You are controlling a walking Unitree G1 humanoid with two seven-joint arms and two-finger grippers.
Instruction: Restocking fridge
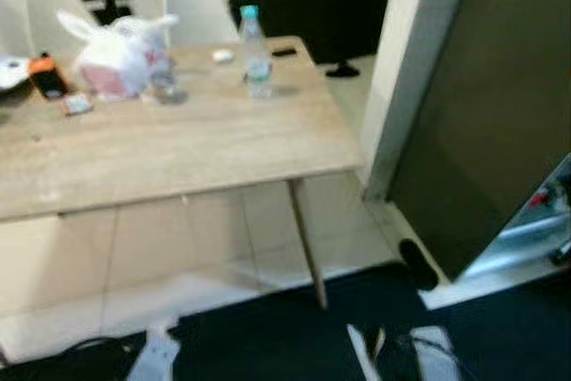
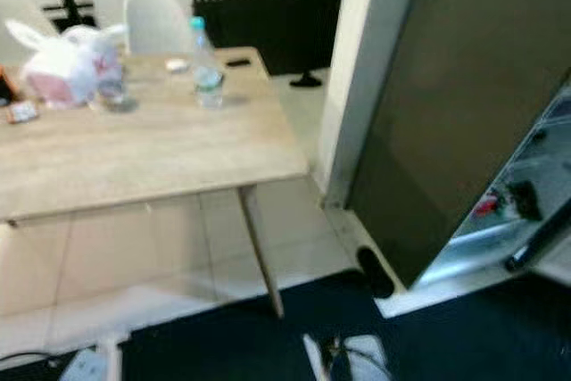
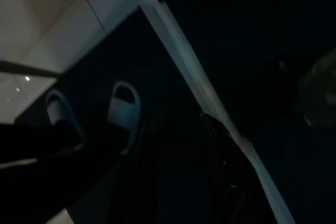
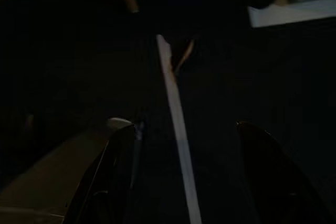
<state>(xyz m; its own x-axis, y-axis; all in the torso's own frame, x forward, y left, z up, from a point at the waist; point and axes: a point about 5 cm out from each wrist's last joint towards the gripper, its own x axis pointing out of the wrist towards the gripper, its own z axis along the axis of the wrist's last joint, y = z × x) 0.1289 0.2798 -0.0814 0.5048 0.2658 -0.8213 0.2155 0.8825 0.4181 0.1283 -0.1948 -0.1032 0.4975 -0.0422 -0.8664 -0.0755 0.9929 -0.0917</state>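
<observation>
- A wooden table (image 1: 178,144) stands on pale tiles, the open fridge (image 2: 526,194) at right.
- The water bottle (image 1: 256,51) stands on the table's far side.
- Right gripper (image 4: 181,182), fingers apart, hangs low over the dark rug, well apart from it.

1. You see the wooden table (image 1: 178,144) cut off at the picture's left edge, so its far left corner and whatever sits there are lost.
2. The orange item (image 1: 45,75) near the table's back left edge is too blurred to identify.
3. The fridge shelves (image 2: 522,198) at the right edge are cropped, and the items on them are smeared blobs.
4. The left wrist view is nearly black; only a pale pair of slippers (image 3: 123,111), some floor tiles and a pale diagonal strip are readable.
</observation>
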